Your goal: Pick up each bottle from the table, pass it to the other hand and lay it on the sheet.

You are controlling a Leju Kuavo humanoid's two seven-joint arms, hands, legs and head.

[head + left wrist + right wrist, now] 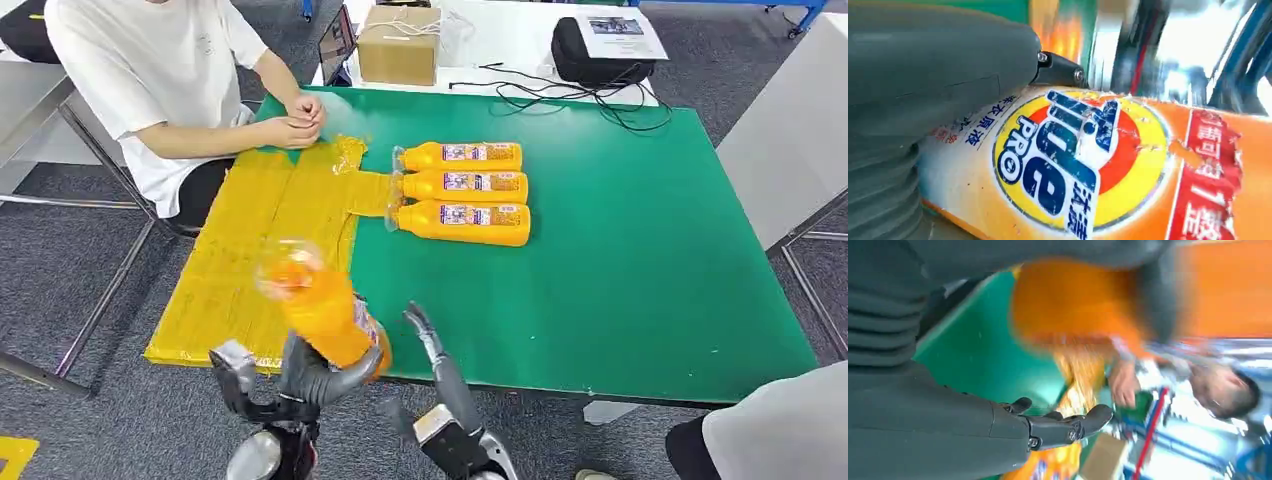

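Orange plastic is seen in the grip of the left hand (310, 375): a held bottle (318, 305) is raised over the near edge of the green table (640, 280), tilted with its clear cap end up and toward the yellow sheet (260, 260), its outline blurred. The dark fingers are wrapped around its lower body, and in the left wrist view the label of the held bottle (1073, 165) is pressed close under the grey thumb (948, 65). The right hand (435, 360) is seen just beside the bottle, with its fingers extended and apart and nothing held in them; whether it touches the bottle cannot be told. Three more bottles (462, 192) are laid side by side on the table, caps toward the sheet, the caps at or over the sheet's edge. At the far side of the sheet a person's clasped hands (300, 122) are rested on the table. A cardboard box (398, 45) and a black bag (600, 50) are set on a white table behind.
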